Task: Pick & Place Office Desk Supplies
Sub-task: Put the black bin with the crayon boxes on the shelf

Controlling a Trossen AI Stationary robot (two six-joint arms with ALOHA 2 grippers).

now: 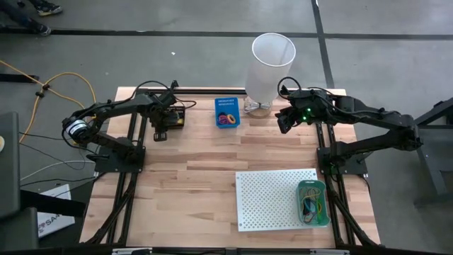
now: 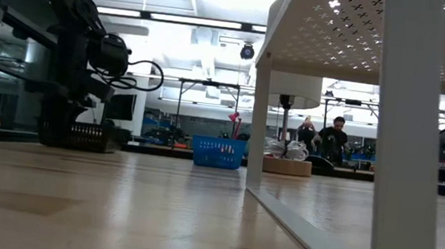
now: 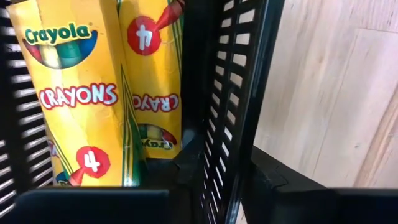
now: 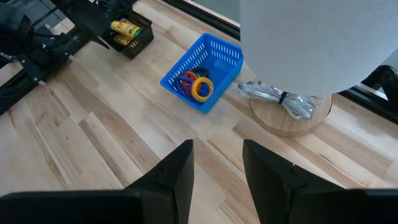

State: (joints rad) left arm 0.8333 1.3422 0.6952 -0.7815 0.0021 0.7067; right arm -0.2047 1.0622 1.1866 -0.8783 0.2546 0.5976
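Currently, in the high view, the left gripper (image 1: 166,117) is positioned at one black basket (image 1: 178,120) near the far-left corner of the desk (image 1: 191,184). One blue basket (image 1: 227,112) stands at the far edge, beside one white lamp (image 1: 271,71). The right gripper (image 1: 285,120) hovers just beside that lamp. One perforated board (image 1: 272,198) occupies the near-right corner and carries one green tray (image 1: 312,183) of loose items too small to count.

In the low view, the black basket (image 2: 80,136) and blue basket (image 2: 219,151) rest on the desk, well apart. The board (image 2: 340,29) stands raised on legs.

In the left wrist view, at least three crayon packs (image 3: 74,99) lie together, touching, inside the basket against its slotted wall (image 3: 239,93). Whether this pincer is clenched or released cannot be told. The step in hand appears to be picking up the basket: centre on the slotted wall, and grip across it before lifting straight up.

In the right wrist view, the right pincer (image 4: 217,149) is released and empty. The blue basket (image 4: 202,71) holds several rubber-band loops (image 4: 200,87); the exact number cannot be told.
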